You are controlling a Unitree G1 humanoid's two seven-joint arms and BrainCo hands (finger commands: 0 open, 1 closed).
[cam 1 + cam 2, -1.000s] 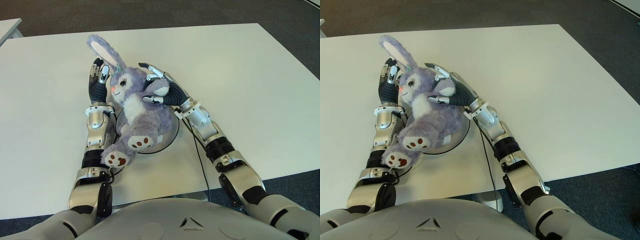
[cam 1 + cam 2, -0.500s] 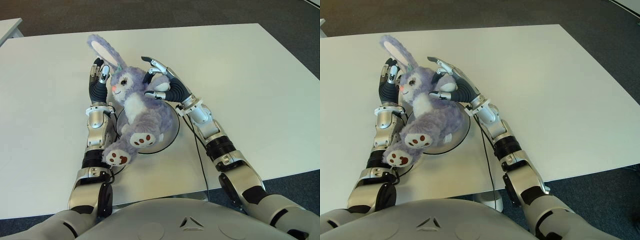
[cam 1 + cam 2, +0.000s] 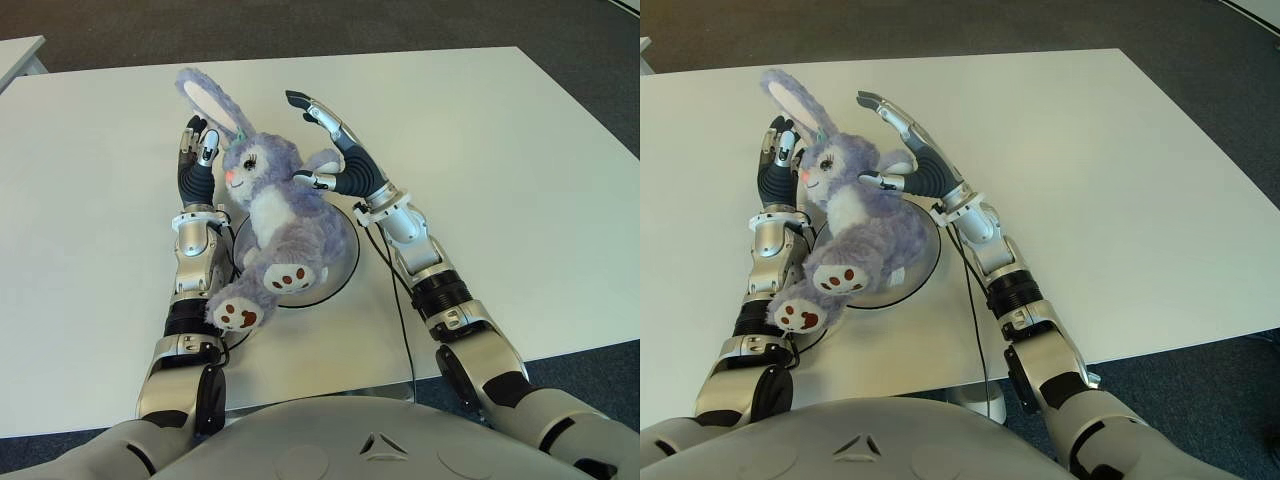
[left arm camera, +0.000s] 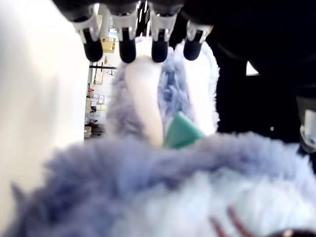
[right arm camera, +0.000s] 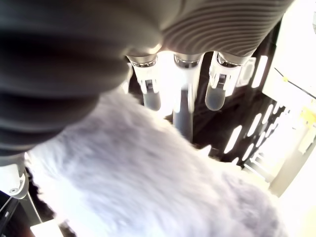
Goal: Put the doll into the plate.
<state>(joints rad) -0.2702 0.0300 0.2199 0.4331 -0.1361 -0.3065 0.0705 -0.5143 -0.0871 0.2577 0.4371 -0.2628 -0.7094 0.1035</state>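
Purple bunny doll [image 3: 280, 215] lying on its back in the round plate [image 3: 343, 262] on the white tabletop [image 3: 520, 170], feet nearest; left hand [image 3: 195, 160] flat beside its head, fingers straight; right hand [image 3: 335, 150] spread wide, holding nothing

No readable text, label, brand, number or sign is showing in any view. The plush rabbit [image 3: 272, 205], the plate [image 3: 345, 262] and the white table [image 3: 500, 150] are carrying no lettering. In the left wrist view, small yellowish patches are hanging on a distant wall beyond the fingers [image 4: 126, 47]; they may be posters, but nothing on them is legible.
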